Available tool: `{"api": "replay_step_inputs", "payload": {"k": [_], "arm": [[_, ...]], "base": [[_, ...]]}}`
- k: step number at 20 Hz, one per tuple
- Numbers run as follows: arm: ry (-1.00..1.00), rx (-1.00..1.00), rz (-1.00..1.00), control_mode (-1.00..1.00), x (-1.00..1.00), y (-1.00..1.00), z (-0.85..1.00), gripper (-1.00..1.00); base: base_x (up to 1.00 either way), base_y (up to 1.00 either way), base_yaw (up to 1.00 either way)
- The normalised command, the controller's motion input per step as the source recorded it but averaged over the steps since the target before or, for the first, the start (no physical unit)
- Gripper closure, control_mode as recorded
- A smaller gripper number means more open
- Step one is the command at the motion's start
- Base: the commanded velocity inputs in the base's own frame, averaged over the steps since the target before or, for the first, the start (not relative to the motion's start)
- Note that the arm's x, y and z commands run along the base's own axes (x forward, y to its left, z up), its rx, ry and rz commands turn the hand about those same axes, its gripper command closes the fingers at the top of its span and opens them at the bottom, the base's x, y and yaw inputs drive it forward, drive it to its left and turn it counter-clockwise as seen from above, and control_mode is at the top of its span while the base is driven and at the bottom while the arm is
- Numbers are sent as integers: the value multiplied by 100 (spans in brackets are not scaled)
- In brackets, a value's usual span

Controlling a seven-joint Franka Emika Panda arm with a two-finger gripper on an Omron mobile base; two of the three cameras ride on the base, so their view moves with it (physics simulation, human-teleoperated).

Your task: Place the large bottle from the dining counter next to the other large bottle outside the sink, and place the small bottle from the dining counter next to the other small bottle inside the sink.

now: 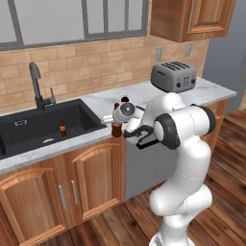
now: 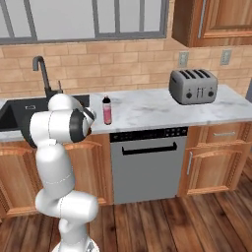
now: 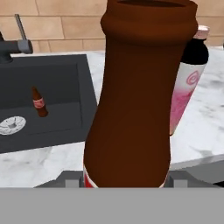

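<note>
The gripper holds the large brown bottle upright between its fingers, over the counter's near edge, with the pink bottle just beyond, right of the sink.

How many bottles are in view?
3: a brown bottle in the gripper at the counter edge, a pink bottle on the counter behind, a small bottle in the sink.
</note>
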Motion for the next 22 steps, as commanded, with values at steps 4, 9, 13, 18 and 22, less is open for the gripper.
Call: {"api": "replay_step_inputs", "payload": {"k": [4,9,13,18,22], "arm": [[0,0,0,100,0,0,0,100],[0,0,0,100,0,0,0,100],[0,0,0,100,0,0,0,100],[0,0,0,100,0,0,0,100],[0,0,0,100,0,0,0,100]], "base": [[37,33,-9],[34,31,-9],[29,31,-10],[21,28,-7],[3,19,0]]}}
